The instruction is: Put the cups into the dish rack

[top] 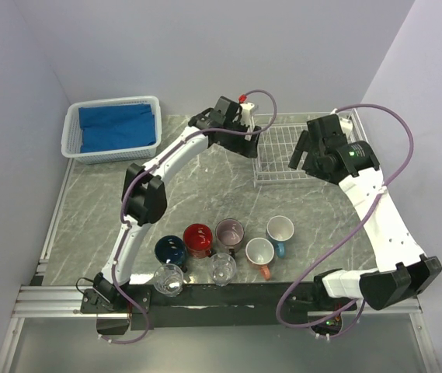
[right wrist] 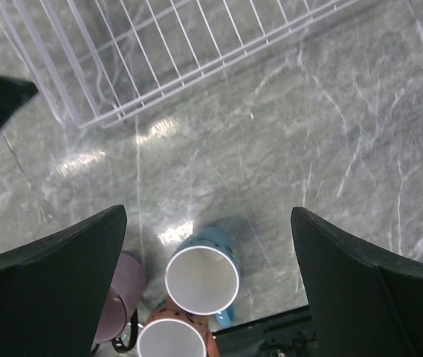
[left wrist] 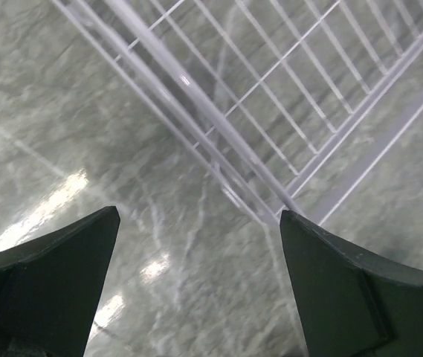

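1. The left gripper (left wrist: pixel 198 217) has its jaws spread wide and holds nothing. It hangs over the table (left wrist: pixel 62 134) just outside a corner of the rack (left wrist: pixel 270 82). That wire corner shows close to one fingertip (left wrist: pixel 300 238), and I cannot tell whether they touch.
2. The right gripper (right wrist: pixel 208 213) is also spread wide and empty, touching nothing. Its wrist view looks down on bare table between the rack's near edge (right wrist: pixel 144 59) and the cups.
3. In the top view, the rack (top: pixel 283 151) lies flat at the far right of the table, its long axis running left to right. The left gripper (top: pixel 252 140) is at its left end and the right gripper (top: pixel 298 155) is over its near side.
4. All seven cups stand upright, mouths up, near the front edge, well apart from the rack.
   - The back row, from left, is the navy mug (top: pixel 171 249), red mug (top: pixel 198 237), mauve mug (top: pixel 229 231) and light-blue mug (top: pixel 280 230).
   - The salmon mug (top: pixel 260 252) is just in front of it, between the mauve and light-blue mugs.
   - Two glasses (top: pixel 168 278) (top: pixel 222 266) stand nearest the edge.
5. The light-blue and salmon mugs' handles point toward the front edge.
6. The right wrist view shows the light-blue mug (right wrist: pixel 202 281) beside the salmon mug (right wrist: pixel 170 338), both white inside. The mauve mug (right wrist: pixel 122 297) is partly hidden by a finger.
7. A white basket (top: pixel 112 128) with a blue cloth sits at the far left corner.
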Action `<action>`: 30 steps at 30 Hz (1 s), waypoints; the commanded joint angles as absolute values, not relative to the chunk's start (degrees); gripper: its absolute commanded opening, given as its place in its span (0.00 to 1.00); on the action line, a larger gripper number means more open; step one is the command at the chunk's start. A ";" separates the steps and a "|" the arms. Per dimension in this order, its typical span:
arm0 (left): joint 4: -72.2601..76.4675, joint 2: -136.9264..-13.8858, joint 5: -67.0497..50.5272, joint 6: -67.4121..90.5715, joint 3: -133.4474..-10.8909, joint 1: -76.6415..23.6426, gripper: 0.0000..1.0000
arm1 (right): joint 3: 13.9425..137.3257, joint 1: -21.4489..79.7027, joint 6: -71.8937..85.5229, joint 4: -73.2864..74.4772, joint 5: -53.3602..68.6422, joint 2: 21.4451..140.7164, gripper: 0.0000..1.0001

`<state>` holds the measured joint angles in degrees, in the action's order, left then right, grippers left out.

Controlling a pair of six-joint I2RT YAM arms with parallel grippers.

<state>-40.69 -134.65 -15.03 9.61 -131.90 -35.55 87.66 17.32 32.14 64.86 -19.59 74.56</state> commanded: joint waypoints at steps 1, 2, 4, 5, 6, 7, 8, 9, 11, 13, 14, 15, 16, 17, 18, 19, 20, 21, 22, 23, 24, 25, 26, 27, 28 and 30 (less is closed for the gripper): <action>-36.30 -130.52 -20.12 13.80 -133.95 -35.07 0.96 | 84.56 17.14 32.87 63.11 -18.55 72.34 1.00; -36.21 -130.43 -20.39 13.97 -133.77 -35.16 0.96 | 84.20 17.14 32.78 63.19 -18.46 72.33 1.00; -35.77 -130.25 -20.74 14.41 -133.51 -35.33 0.96 | 84.11 17.05 32.70 63.19 -18.37 72.16 1.00; -35.68 -130.43 -21.09 14.41 -133.33 -35.33 0.96 | 84.02 17.14 32.52 63.19 -18.37 72.16 1.00; -35.68 -130.34 -21.62 14.33 -133.33 -35.33 0.96 | 84.02 17.14 32.52 63.19 -18.28 72.07 1.00; -36.29 -130.17 -22.14 14.33 -133.42 -35.33 0.96 | 84.20 17.05 32.52 63.28 -18.37 72.07 1.00; -36.56 -130.08 -22.76 14.07 -133.59 -35.33 0.97 | 84.20 17.05 32.43 63.37 -18.20 72.16 1.00; -36.74 -129.64 -23.29 13.80 -133.25 -35.25 0.96 | 84.29 17.05 32.43 63.37 -18.19 72.16 1.00; -33.24 -126.40 -24.78 13.97 -128.45 -35.07 0.96 | 84.02 17.14 32.52 63.54 -17.76 72.07 1.00; -29.46 -122.63 -24.96 14.76 -124.30 -35.24 0.96 | 83.67 17.14 32.61 63.63 -17.49 71.72 1.00; -28.14 -122.43 -24.70 14.94 -123.58 -35.51 0.96 | 83.50 17.14 32.78 63.37 -17.40 71.63 1.00; -28.30 -122.69 -24.44 15.12 -124.18 -36.12 0.96 | 83.15 17.14 32.87 63.28 -17.05 71.37 1.00; -28.30 -123.65 -23.56 15.29 -124.71 -36.56 0.96 | 82.97 17.14 32.96 63.19 -16.88 70.85 1.00; -27.26 -123.84 -22.86 15.29 -124.11 -36.91 0.96 | 82.88 17.05 32.96 63.11 -16.79 70.58 1.00; -26.55 -123.84 -22.24 15.03 -123.67 -37.52 0.97 | 82.88 17.05 33.05 63.11 -16.61 70.49 1.00; -26.11 -124.27 -21.89 14.86 -123.23 -37.79 0.97 | 82.97 17.14 32.96 63.37 -16.52 70.23 1.00; -25.93 -124.54 -20.75 14.77 -122.79 -38.05 0.97 | 82.97 17.14 32.87 63.63 -16.44 70.05 1.00; -25.75 -125.06 -20.39 14.42 -122.61 -38.49 0.96 | 83.06 17.05 32.87 63.81 -16.61 69.96 1.00; -25.84 -125.42 -19.87 14.15 -122.43 -38.84 0.96 | 83.14 17.14 32.87 63.98 -16.70 69.53 1.00; -26.01 -125.59 -19.08 14.06 -121.91 -39.02 0.96 | 83.14 17.14 32.87 64.25 -16.70 69.26 1.00; -26.02 -126.12 -18.81 13.80 -121.56 -39.28 0.97 | 83.32 17.05 32.87 64.42 -16.70 69.00 1.00; -26.19 -126.47 -18.46 13.62 -121.12 -39.46 0.96 | 83.41 17.14 32.96 64.51 -16.61 68.47 1.00; -26.37 -126.74 -18.02 13.54 -120.59 -39.55 0.96 | 83.58 17.14 33.22 64.69 -16.52 68.12 1.00; -26.63 -127.52 -17.23 13.45 -120.50 -39.55 0.96 | 84.19 17.05 33.22 64.86 -16.44 68.03 1.00; -27.50 -127.96 -16.79 13.27 -120.59 -39.55 0.97 | 84.63 17.14 33.31 65.04 -16.44 67.59 1.00; -27.86 -128.93 -15.21 12.75 -120.67 -39.55 0.96 | 85.95 17.05 33.40 65.65 -16.70 67.41 1.00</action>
